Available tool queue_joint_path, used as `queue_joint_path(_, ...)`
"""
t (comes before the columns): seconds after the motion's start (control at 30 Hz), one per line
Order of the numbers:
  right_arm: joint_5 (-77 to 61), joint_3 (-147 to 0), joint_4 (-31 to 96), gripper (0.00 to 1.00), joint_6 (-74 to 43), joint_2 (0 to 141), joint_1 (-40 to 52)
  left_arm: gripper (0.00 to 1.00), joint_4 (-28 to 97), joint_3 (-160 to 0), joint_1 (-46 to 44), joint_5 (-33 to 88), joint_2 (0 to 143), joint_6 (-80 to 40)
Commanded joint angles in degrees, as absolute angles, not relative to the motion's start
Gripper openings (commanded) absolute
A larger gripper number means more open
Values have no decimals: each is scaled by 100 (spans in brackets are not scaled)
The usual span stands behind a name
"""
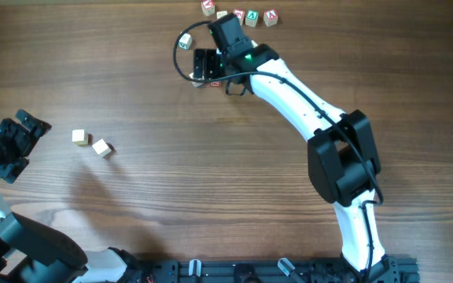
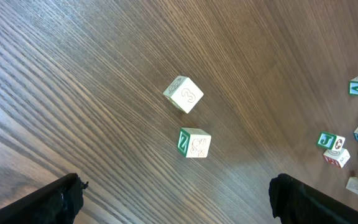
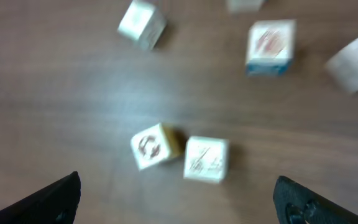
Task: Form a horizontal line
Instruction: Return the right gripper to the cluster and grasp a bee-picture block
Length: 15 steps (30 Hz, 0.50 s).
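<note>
Your right fingers [image 3: 55, 199] were spread wide above the line [image 3: 205, 160], near the middle of the worktop's [image 1: 211, 196] far edge. Blurry view, but it looked like only two pale cubes side by side. Your left fingers [image 2: 48, 202] were spread apart too, holding nothing, over two loose cubes [image 2: 184, 94] by the left edge.

The line [image 3: 180, 155] shows as two small pale wooden cubes touching side by side on the brown table, blurred in the right wrist view. The first cube [image 3: 150, 145] bears a red ring-like mark and sits slightly turned. The second cube [image 3: 205, 160] carries fainter reddish marks.
</note>
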State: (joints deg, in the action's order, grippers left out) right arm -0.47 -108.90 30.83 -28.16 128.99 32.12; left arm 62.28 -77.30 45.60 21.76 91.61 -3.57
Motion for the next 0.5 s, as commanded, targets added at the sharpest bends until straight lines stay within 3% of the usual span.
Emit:
queue_joint_path(0.0,340,-10945,2646,98,-2722,12862,3057,100,6211,-7686,4576,2314,9192,-395)
queue_joint_path(0.23,561,-10997,1855,97,-2867,13284,2853,100,6213,-7686,4576,2314,9192,-395)
queue_joint_path(0.47,838,-11080,2027,97,-2803,13369,2436,100,6213,-7688,4576,2314,9192,-395)
